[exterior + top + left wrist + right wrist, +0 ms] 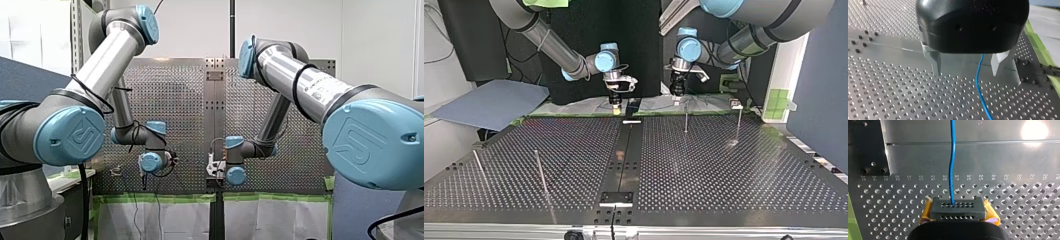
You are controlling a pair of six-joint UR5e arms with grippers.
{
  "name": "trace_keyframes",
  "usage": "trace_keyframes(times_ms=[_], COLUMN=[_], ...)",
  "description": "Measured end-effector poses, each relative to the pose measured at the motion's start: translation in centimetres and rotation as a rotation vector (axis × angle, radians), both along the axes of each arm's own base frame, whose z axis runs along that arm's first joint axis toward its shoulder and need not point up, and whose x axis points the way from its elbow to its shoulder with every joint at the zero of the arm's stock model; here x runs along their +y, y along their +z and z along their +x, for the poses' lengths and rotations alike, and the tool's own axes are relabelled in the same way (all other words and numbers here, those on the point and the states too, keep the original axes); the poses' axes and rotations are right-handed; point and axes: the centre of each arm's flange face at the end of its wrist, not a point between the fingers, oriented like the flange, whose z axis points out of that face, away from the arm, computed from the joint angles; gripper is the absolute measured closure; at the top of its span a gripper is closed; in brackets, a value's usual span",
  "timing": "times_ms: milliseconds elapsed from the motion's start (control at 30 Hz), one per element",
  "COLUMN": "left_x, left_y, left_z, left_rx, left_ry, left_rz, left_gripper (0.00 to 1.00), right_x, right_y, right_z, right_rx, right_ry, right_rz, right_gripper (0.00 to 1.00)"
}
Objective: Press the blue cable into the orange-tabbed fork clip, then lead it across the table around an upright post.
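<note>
The blue cable (pixel 978 82) runs loose across the perforated plate between the fingers of my left gripper (pixel 966 71). Its two metal fingers (pixel 935 62) stand well apart, open, with their tips well above the plate. My right gripper (pixel 957 207) has yellow pads pressed against a black perforated block, and the blue cable (pixel 951 170) leads straight out of that block ahead of it. In the top view both grippers point down at the table's far edge, my right gripper (pixel 616 101) at centre-left and my left gripper (pixel 677 90) at centre-right. I see no orange-tabbed clip.
Thin upright posts stand on the table in the top view: two at the far right (pixel 686 120) (pixel 739 122) and two at the near left (pixel 540 170) (pixel 479 167). A small fixture (pixel 736 104) sits at the far right edge. A dark centre strip (pixel 624 160) splits the plate.
</note>
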Motion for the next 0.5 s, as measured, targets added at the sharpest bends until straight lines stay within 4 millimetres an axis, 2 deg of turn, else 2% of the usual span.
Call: trace_keyframes(times_ms=[233, 500], left_x=[0.3, -0.4], left_y=[-1.4, -0.7], left_z=[0.1, 1.7], left_rx=[0.032, 0.006], left_ry=[0.036, 0.032], left_rz=[0.018, 0.014], left_gripper=[0.0, 0.0], right_x=[0.0, 0.0], right_y=[0.0, 0.0], right_z=[0.0, 0.0], right_rx=[0.0, 0.0], right_ry=[0.001, 0.002], right_rz=[0.0, 0.001], right_gripper=[1.0, 1.0])
